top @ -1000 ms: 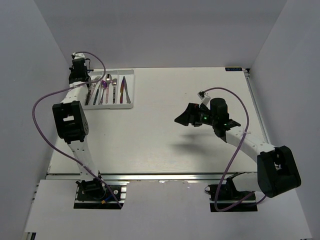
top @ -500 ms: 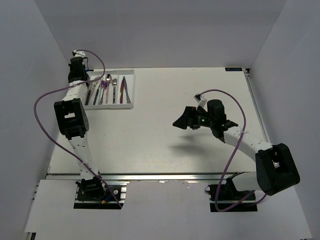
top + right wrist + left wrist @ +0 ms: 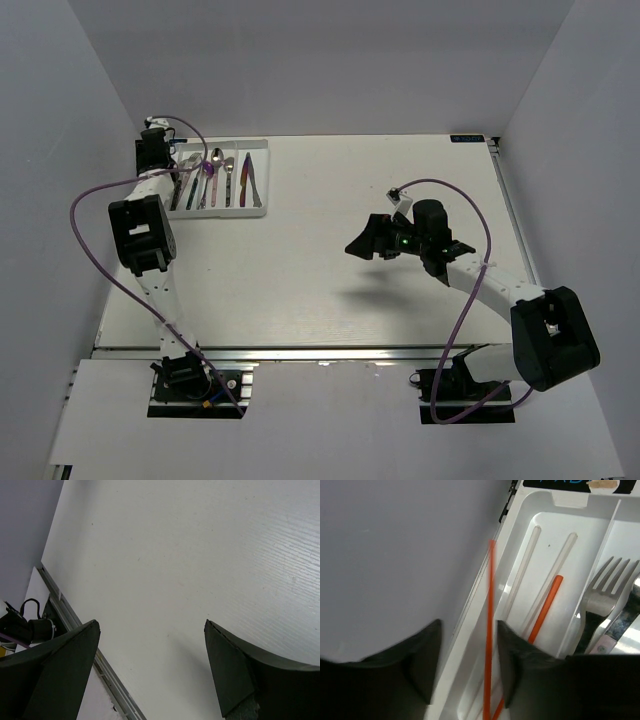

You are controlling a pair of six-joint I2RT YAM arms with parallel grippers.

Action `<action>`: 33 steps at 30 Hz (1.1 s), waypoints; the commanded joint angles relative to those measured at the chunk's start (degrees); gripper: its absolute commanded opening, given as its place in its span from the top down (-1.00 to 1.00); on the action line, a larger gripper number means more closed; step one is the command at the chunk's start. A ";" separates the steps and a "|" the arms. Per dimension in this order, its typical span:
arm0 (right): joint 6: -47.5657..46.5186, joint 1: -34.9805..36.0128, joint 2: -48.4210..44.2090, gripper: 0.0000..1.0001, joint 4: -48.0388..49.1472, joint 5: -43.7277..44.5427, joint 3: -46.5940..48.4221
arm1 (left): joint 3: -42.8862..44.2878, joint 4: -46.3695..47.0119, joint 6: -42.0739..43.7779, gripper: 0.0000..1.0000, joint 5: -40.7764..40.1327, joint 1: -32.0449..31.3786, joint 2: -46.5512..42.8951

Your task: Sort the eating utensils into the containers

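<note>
The white cutlery tray (image 3: 232,212) lies at the table's far left, holding forks, spoons and an iridescent knife (image 3: 249,180) in its slots. My left gripper (image 3: 155,150) hovers over the tray's left end. In the left wrist view the left gripper (image 3: 469,625) is open. A red chopstick (image 3: 490,630) stands loose between the jaws, close to the right finger and over the tray's leftmost slot (image 3: 535,500). Another red chopstick (image 3: 547,605) and two pale chopsticks (image 3: 520,575) lie in that slot, with a silver fork (image 3: 602,595) in the slot beside it. My right gripper (image 3: 362,243) hangs open over bare table, empty (image 3: 150,625).
The grey side wall (image 3: 395,555) runs right along the tray's left rim. The table's near edge with its metal rail (image 3: 80,630) shows in the right wrist view. A purple cable (image 3: 90,200) loops beside the left arm.
The left gripper has opened from shut, and the red chopstick now stands free between its jaws. The right arm drifted slightly left, then held still.
</note>
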 commanded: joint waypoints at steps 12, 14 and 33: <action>-6.10 0.38 -3.01 -0.79 -5.67 9.14 2.75 | -9.38 -0.11 -16.35 -0.62 4.52 0.18 -24.41; -6.98 0.47 -5.19 -0.79 -7.87 14.21 3.71 | -8.68 -9.23 -22.41 -0.96 3.29 0.18 -29.06; -16.39 0.82 -31.12 -0.79 -39.96 43.78 17.52 | -57.10 -22.44 -37.13 -0.96 18.31 -7.36 -88.23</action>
